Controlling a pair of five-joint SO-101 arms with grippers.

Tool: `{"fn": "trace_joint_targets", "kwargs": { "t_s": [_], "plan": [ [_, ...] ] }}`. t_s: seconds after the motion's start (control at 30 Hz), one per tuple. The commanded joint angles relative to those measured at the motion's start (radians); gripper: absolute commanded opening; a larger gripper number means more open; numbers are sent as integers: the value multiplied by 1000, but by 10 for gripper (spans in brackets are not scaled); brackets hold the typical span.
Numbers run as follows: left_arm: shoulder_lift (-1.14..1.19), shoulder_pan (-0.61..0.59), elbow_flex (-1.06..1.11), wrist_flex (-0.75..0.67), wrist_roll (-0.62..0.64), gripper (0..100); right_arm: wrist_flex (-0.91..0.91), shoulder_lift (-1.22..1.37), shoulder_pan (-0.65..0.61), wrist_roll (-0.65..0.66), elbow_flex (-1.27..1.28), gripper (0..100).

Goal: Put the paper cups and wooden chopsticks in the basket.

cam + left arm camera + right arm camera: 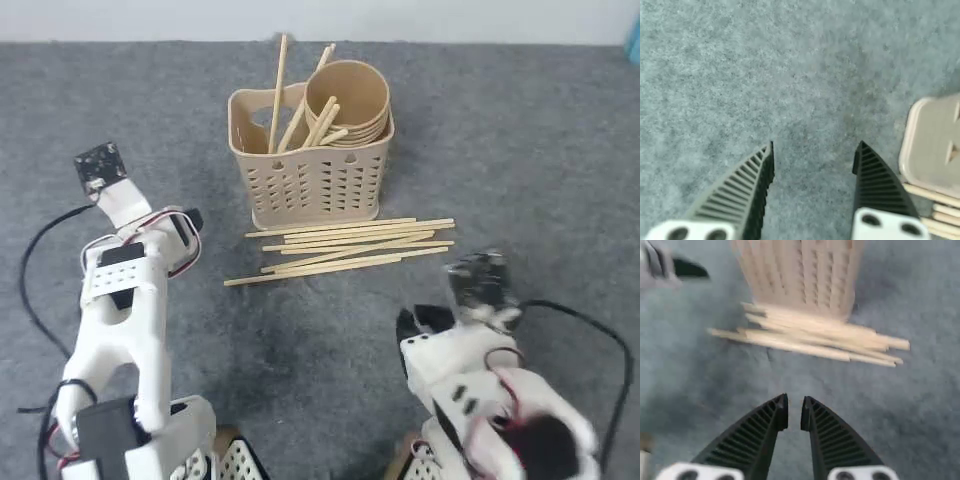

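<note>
Plausibly, the right gripper (794, 412), almost closed and empty, could scatter the loose chopsticks (345, 248) beside the basket (315, 185); the left gripper (815, 160) was spread wide.

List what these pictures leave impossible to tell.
1. Cups, high view: nested in the basket, so their number is hidden.
2. Loose chopsticks, high and right wrist views: overlapping, and blurred in the latter, so no sure count.
3. Basket, left wrist view: cut off by the picture's edge.
</note>
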Motion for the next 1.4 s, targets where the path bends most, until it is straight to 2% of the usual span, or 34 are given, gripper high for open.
{"fn": "trace_joint_targets", "kwargs": {
  "t_s": [0.0,0.1,0.2,0.37,0.47,0.57,0.7,0.9,1.1,1.23,1.37],
  "plan": [
    [-9,3,-19,9,-18,239,-74,-105,193,226,100,55],
    [-11,18,-45,77,-37,239,-151,-142,360,379,183,55],
    [-11,69,-90,207,-181,239,-275,-133,446,361,353,55],
    [-11,178,-122,321,-439,239,-516,-140,407,32,703,58],
    [-9,253,-117,330,-669,239,-532,-160,371,20,727,58],
    [-11,331,-127,361,-747,239,-504,-185,337,81,743,57],
    [-9,457,-150,400,-778,239,-486,-226,334,101,758,57],
    [-6,629,-154,374,-781,239,-458,-252,334,129,761,57],
    [9,686,-154,235,-776,239,-444,-252,332,138,760,58],
    [103,738,-185,215,-776,239,-444,-252,332,146,760,58],
    [278,744,-317,222,-767,239,-444,-252,332,160,758,58]
  ]
}}
